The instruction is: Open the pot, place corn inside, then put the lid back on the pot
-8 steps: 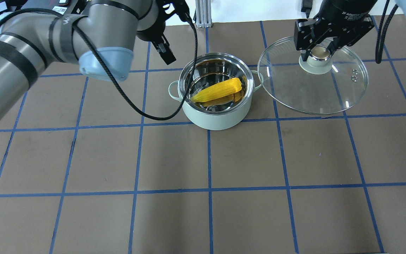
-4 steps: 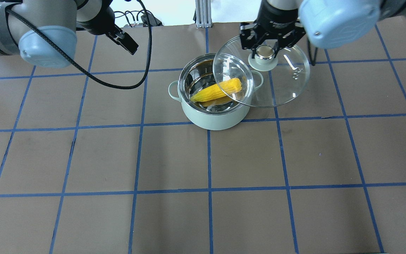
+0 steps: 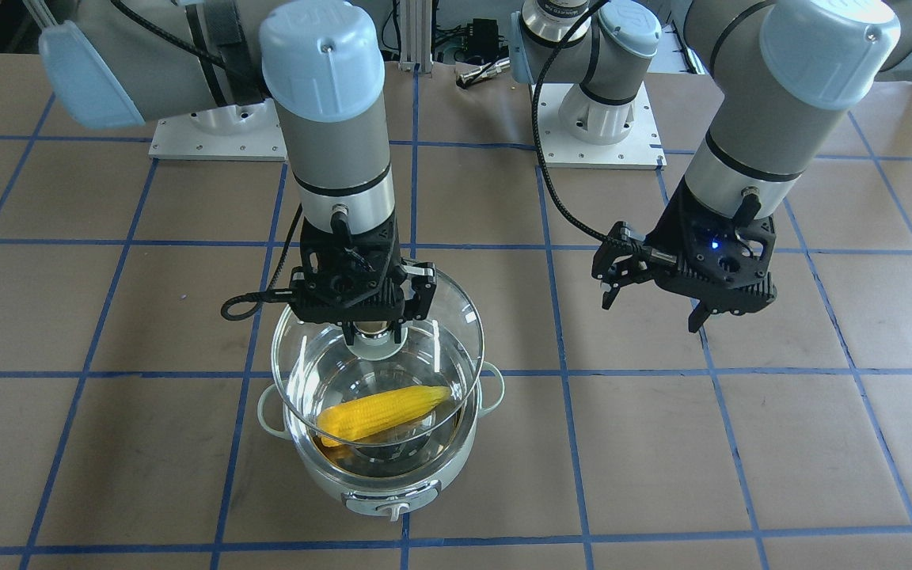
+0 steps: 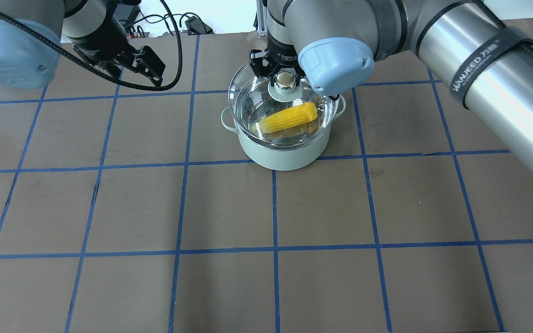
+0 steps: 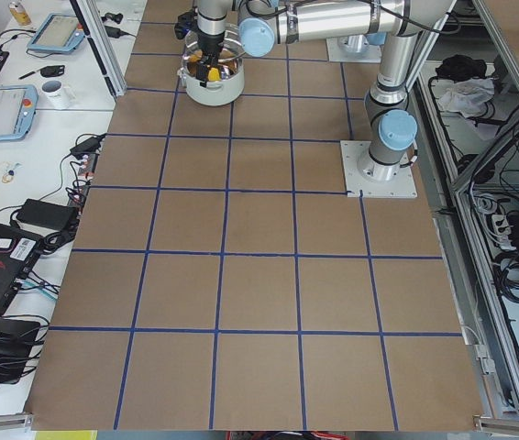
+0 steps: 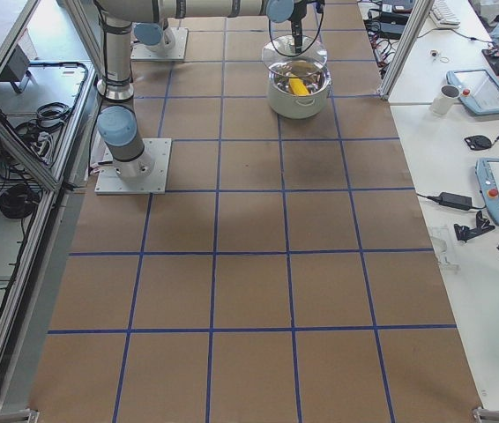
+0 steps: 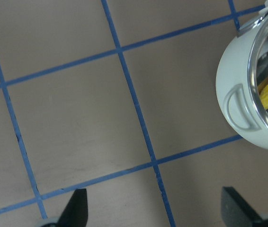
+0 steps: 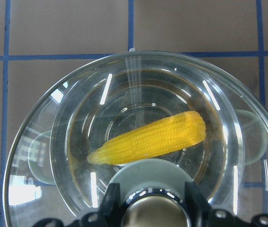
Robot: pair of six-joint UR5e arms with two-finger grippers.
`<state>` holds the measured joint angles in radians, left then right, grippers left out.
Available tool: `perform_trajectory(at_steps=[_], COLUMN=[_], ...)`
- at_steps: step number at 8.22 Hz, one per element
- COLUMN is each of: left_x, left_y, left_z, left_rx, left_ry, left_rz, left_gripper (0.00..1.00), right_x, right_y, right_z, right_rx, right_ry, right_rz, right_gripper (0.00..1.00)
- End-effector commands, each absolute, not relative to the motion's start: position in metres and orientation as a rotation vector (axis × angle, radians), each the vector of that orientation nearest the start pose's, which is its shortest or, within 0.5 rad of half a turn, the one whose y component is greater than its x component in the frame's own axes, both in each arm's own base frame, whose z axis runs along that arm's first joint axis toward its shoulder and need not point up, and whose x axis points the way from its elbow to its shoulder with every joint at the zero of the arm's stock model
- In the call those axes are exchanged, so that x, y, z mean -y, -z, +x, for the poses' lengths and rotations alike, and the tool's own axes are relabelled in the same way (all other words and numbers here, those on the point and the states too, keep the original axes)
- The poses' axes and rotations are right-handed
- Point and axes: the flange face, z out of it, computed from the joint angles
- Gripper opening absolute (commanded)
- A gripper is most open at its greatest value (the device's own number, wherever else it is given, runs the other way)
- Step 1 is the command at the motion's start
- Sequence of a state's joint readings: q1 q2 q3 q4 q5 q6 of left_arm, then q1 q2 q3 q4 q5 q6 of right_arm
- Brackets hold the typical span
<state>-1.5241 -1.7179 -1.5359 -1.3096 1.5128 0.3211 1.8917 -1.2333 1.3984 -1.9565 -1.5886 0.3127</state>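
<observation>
Pot (image 4: 289,157): pale green, upright on the brown table (image 4: 155,208), at the far middle in the overhead view; one blue grid line (image 4: 273,208) runs up to its base. Steel inside shows through the glass.
Pot handles: one loop on each side; the one toward the left arm (image 7: 240,106) shows clearly in the left wrist view.
Control knob (image 3: 398,509): on the pot's wall, on the side away from the robot.
Corn (image 4: 287,118): lying flat on the pot's bottom, aslant, pointed end toward the robot's left, blunt end toward its right.
Lid (image 3: 452,328): clear glass, hanging over the pot's mouth. In the front-facing view it sits above the rim and offset toward the robot's base, not seated. Corn visible through it.
Lid knob (image 8: 153,215): metallic-looking top on a pale green base, clamped between the right fingers.
Right gripper (image 4: 286,79): pointing down over the pot, clenched on the lid knob, carrying the lid.
Left gripper (image 3: 650,309): fingers spread wide and released, nothing between them; off to the pot's left side, well apart from it, above bare table.
Left wrist view: both fingertips (image 7: 77,210) at the bottom edge, pot's side at the right edge.
Cable (image 4: 174,64): black, looping from the left arm.
</observation>
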Motion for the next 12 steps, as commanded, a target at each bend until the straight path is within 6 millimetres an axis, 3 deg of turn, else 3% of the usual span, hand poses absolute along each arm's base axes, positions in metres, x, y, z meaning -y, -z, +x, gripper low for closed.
perform_trajectory(at_steps=[1, 2, 4, 6, 9, 12], left_x=[0.54, 0.536, 0.536, 0.533, 0.536, 0.539], left_y=[-0.462, -0.457, -0.454, -0.45, -0.432, -0.432], left_z=[-0.102, -0.096, -0.098, -0.114, -0.12, -0.121], left_rx=[-3.076, -3.02, -3.034, -3.14, -3.195, -3.199], left_ry=[0.039, -0.05, -0.054, -0.043, -0.085, -0.046], left_rz=[0.328, 0.318, 0.245, 0.025, 0.012, -0.001], left_gripper=[1.0, 1.0, 1.0, 1.0, 1.0, 1.0], right_x=[0.585, 0.591, 0.595, 0.598, 0.603, 0.607], right_y=[-0.398, -0.389, -0.377, -0.37, -0.362, -0.354], right_z=[0.341, 0.341, 0.333, 0.329, 0.329, 0.331], right_rx=[-3.067, -3.067, -3.082, -3.09, -3.084, -3.084], right_ry=[0.335, 0.342, 0.315, 0.298, 0.302, 0.305], right_rz=[-0.056, -0.073, -0.085, -0.08, -0.076, -0.088], right_gripper=[0.25, 0.25, 0.25, 0.25, 0.25, 0.24])
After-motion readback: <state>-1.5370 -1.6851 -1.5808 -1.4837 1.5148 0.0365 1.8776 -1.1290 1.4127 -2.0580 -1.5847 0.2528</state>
